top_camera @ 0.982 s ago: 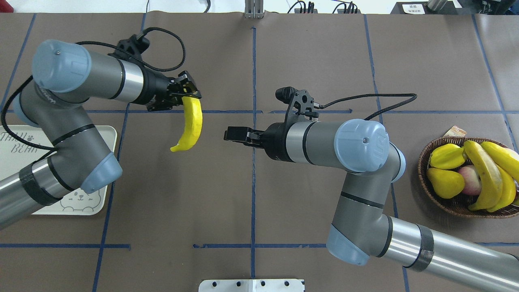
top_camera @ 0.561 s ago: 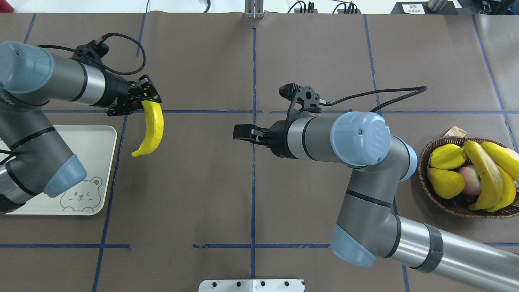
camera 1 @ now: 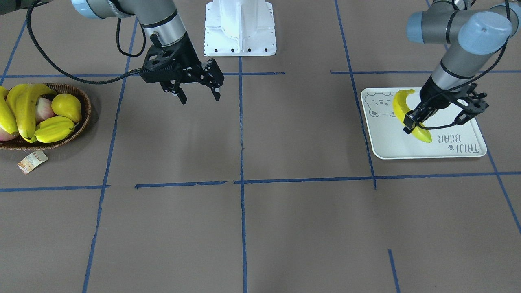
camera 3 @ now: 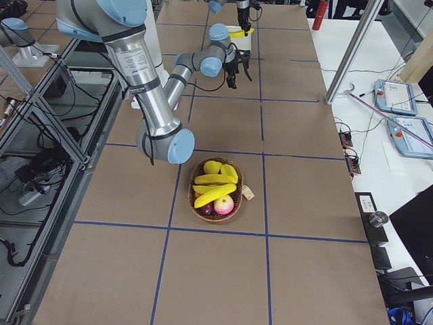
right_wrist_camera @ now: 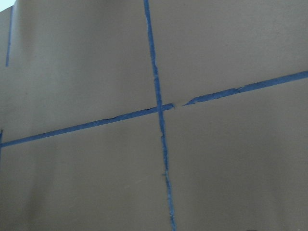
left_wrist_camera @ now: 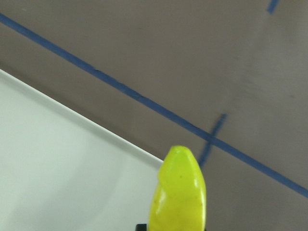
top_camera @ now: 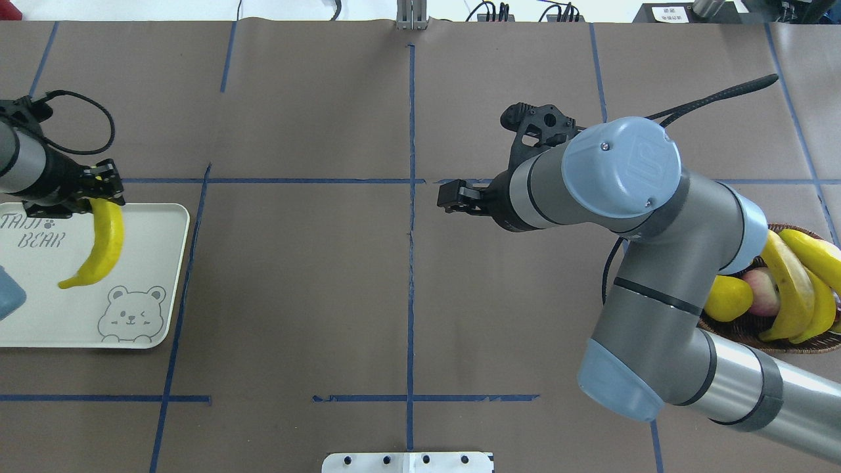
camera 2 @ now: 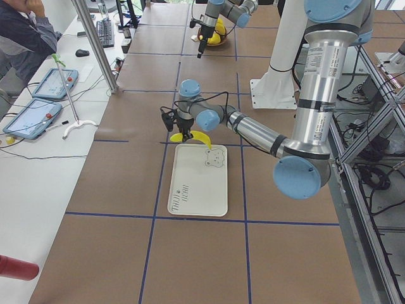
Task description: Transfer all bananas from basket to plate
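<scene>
Over the pale plate (top_camera: 154, 243) at the robot's left end of the table (camera 1: 285, 228), the left fingers (camera 1: 410, 121) are clamped around the middle of a bright-yellow banana (top_camera: 104, 244). It reaches out from them with its long axis running roughly across the plate's short side, one end toward the far edge and the other curving back toward the robot. We judge from the side view that it hangs well above the tray. The set-down turns on this: the plate lies straight beneath the fruit, so a descent and a release should do. At the other end of the table the dark woven wicker basket (camera 1: 82, 124) holds the remaining bananas (camera 1: 24, 106), which appear to be three, piled lengthwise across it beside a ridged starfruit (camera 1: 55, 129), a plump pear-like fruit (camera 1: 67, 106) and a reddish apple (camera 1: 44, 110). A paper tag (camera 1: 32, 160) trails from the rim. The right fingers (camera 1: 215, 90) are spread wide and hold nothing, hovering over bare brown table well apart from the basket, which lies to the robot's right of them. We take that arm as the nearer one for the next pick. The bananas look smooth, glossy and rigid, the plate flat with rounded corners, a low lip and a grey bear print.
</scene>
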